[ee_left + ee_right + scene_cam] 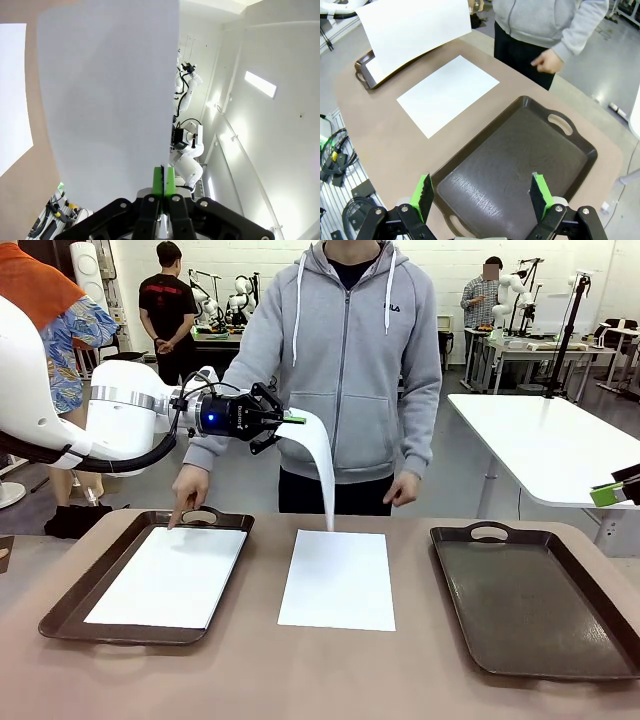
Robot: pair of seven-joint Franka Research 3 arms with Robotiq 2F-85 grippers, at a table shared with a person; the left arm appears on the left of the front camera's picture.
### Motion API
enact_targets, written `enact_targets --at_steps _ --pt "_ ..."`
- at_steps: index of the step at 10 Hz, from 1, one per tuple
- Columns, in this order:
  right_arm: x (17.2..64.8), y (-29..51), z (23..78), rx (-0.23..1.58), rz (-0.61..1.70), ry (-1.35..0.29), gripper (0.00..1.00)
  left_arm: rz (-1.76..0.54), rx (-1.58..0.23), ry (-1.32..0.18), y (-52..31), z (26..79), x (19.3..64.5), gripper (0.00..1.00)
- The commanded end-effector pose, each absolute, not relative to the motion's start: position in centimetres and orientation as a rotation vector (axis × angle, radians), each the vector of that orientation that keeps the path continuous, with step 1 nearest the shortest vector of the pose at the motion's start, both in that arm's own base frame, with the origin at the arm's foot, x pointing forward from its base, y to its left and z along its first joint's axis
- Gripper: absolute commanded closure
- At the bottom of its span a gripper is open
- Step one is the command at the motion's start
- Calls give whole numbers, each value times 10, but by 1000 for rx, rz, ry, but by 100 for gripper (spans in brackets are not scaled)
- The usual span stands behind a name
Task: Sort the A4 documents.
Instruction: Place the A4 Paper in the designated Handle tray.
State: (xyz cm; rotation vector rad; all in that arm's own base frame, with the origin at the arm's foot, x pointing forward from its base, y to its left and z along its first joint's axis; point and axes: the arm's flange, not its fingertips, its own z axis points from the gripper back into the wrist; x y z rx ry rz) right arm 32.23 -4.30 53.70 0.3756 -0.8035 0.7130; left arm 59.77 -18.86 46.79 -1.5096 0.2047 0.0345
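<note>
At left on the tan desk point(250, 680), a dark brown left tray point(60, 622) holding a flat white tray sheet point(165, 578), a person's hand point(188, 495) pointing at its rim. Just right, left end effector point(298, 420), green pads point(158, 181) pinching the top edge of a thin, limp hanging sheet point(322, 465), lower edge by a flat centre sheet point(338, 580), contact hard to make out. Farther right, a scuffed dark right tray point(540, 610), then right end effector point(481, 184), fingers spread, cut off at the front view's edge.
</note>
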Motion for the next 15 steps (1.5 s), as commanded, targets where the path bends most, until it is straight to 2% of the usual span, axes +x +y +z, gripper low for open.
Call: enact_targets --at_steps 1,9,10,11,13,15 --pt "324 -42 535 400 723 -808 0 42 -1522 200 -189 469 599 100" --pt "324 -42 535 400 723 -808 0 35 -1510 205 -189 468 598 99" --pt "324 -42 535 400 723 -808 0 -53 -1401 95 -179 476 587 99" --pt "324 -42 535 400 723 -808 0 -91 -1308 73 -166 481 577 99" --pt "324 -42 535 400 723 -808 0 -126 -1167 108 -131 478 559 99" --pt "324 -42 535 400 723 -808 0 -67 -1126 100 -93 465 552 99"
